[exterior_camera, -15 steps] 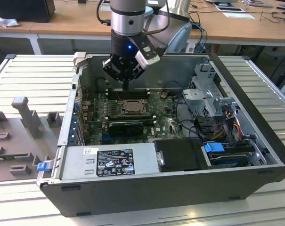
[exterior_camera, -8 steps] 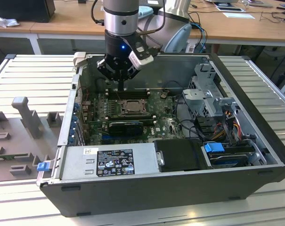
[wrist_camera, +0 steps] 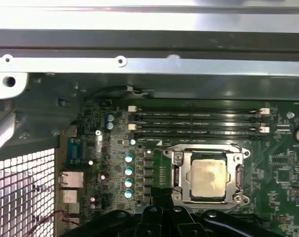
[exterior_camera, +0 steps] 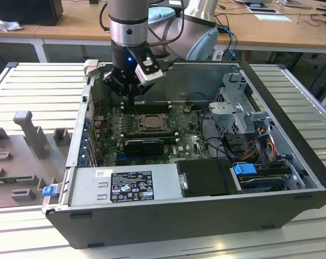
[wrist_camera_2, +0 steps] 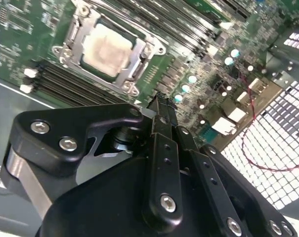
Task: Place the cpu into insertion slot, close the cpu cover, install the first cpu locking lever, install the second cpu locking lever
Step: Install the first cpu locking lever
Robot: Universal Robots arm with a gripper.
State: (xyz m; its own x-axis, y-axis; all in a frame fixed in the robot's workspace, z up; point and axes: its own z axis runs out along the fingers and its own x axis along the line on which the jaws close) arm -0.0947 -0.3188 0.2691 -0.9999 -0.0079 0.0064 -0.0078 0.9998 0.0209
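One step looks done: the cpu (wrist_camera: 208, 174) sits in the slot (wrist_camera: 175, 170) under the cover (wrist_camera: 236, 174), while the narrow, empty claw (wrist_camera_2: 161, 109) hovers beside, suggesting lever work.

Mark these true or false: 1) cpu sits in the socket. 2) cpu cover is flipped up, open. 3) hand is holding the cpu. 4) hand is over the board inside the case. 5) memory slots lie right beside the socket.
1) True. The cpu lies in the insertion slot.
2) False. The cpu cover lies flat, framing the chip.
3) False. The cpu is in the slot; the hand hangs apart from it.
4) True. In the exterior view the hand is inside the computer case, above the motherboard.
5) True. The memory slots run alongside the slot.
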